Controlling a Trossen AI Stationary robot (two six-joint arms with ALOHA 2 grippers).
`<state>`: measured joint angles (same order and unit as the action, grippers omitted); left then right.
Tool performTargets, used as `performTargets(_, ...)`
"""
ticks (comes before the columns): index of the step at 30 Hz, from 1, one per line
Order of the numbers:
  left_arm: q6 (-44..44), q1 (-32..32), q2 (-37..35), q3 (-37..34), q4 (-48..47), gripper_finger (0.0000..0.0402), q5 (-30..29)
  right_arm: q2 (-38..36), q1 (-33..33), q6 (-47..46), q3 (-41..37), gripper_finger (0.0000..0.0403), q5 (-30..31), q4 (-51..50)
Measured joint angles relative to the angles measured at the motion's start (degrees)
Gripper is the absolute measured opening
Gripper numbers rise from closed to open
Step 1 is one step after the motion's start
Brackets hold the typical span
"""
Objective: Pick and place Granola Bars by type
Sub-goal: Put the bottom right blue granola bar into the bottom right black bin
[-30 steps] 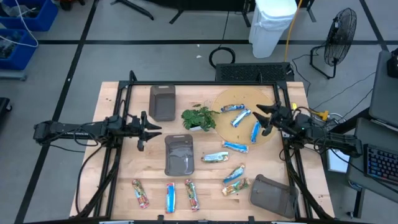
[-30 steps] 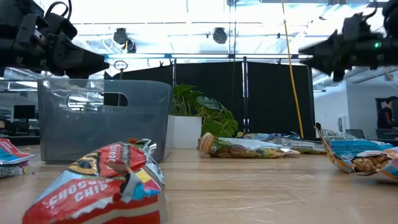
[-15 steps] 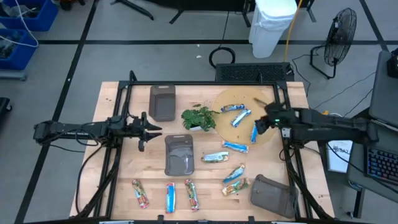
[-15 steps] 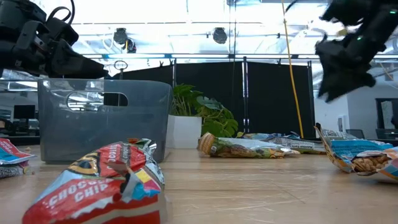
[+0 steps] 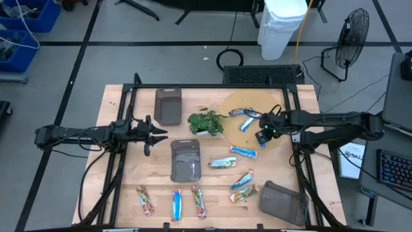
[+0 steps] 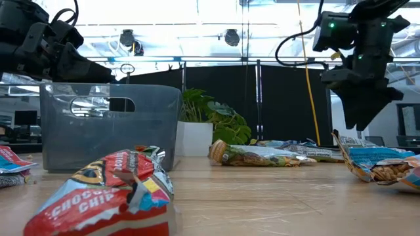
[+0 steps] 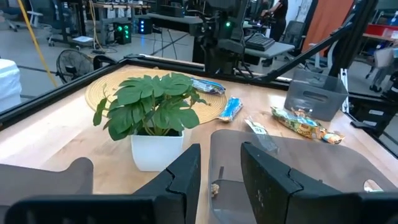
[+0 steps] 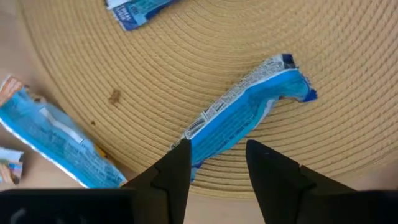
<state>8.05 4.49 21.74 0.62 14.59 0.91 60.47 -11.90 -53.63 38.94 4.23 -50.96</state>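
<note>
A blue-silver granola bar (image 8: 249, 115) lies flat on the round woven mat (image 8: 186, 68), and the right gripper (image 8: 214, 163) is held directly above it with its fingers parted on either side of the wrapper, nothing being gripped. Two more blue bars (image 5: 244, 116) are seen on the mat, others on the counter (image 5: 116, 187) in front. The left gripper (image 5: 154, 133) is held over the counter's left side, near the plant (image 5: 206, 121), slightly parted and empty.
</note>
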Motion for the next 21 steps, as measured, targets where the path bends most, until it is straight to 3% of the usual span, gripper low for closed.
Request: performTargets(21, -0.4, 0.0, 0.0, 0.0, 0.2, 0.0118, 0.0, 4.1, -0.4, -10.2, -6.6, 0.0144, 0.1, 9.4)
